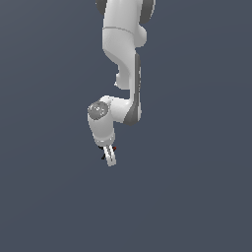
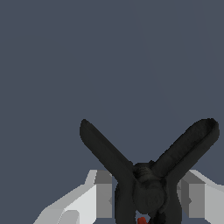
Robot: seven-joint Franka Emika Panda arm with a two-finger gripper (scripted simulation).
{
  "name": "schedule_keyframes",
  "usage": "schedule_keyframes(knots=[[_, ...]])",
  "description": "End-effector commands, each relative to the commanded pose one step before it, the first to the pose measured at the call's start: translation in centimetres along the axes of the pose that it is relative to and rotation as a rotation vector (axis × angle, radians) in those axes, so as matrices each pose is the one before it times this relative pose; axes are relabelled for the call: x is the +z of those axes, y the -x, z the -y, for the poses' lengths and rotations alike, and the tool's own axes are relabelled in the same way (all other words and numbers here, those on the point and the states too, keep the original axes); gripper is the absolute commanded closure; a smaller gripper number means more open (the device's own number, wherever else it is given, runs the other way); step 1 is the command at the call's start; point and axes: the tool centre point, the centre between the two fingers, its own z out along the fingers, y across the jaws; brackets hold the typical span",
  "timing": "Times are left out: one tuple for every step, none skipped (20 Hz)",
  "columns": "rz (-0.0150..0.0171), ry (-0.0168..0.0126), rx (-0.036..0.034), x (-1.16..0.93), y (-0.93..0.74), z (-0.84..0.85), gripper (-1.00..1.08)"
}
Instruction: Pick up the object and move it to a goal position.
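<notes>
The object (image 2: 151,188) is a small black piece with thin prongs spreading in a V and a red spot at its base. It fills the space between my white fingers (image 2: 94,197) in the wrist view. My gripper (image 2: 146,199) is shut on it. In the exterior view the gripper (image 1: 111,158) points down from the white arm, above the plain grey floor. Only black tips of the object (image 1: 104,155) and a red speck show beside the fingers there.
A uniform dark grey surface (image 1: 197,197) fills both views. Nothing else stands on it. The arm (image 1: 123,59) comes down from the top of the exterior view.
</notes>
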Motion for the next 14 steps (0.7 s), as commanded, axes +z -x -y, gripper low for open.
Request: schedule_keyframes(knots=[[-0.00059, -0.00042, 0.00136, -0.565, -2.468, -0.978, 1.08], [0.00000, 0.00000, 0.00000, -0.193, -0.872, -0.321, 1.08], [0.00000, 0.00000, 0.00000, -0.176, -0.798, -0.290, 1.08], [0.00000, 0.00000, 0.00000, -0.159, -0.722, -0.260, 1.08], [0.00000, 0.00000, 0.00000, -0.142, -0.643, -0.230, 1.08], [0.00000, 0.00000, 0.00000, -0.124, -0.563, -0.198, 1.08], [0.00000, 0.00000, 0.00000, -0.105, -0.482, -0.165, 1.08], [0.00000, 0.00000, 0.00000, -0.087, -0.401, -0.130, 1.08], [0.00000, 0.00000, 0.00000, -0.068, -0.319, -0.095, 1.08], [0.00000, 0.00000, 0.00000, -0.049, -0.236, -0.059, 1.08], [-0.00017, 0.00044, -0.00014, -0.013, -0.145, -0.015, 1.08], [0.00000, 0.00000, 0.00000, -0.010, -0.070, 0.016, 1.08], [0.00000, 0.00000, 0.00000, 0.008, 0.011, 0.048, 1.08], [0.00000, 0.00000, 0.00000, 0.008, 0.025, 0.028, 1.08]])
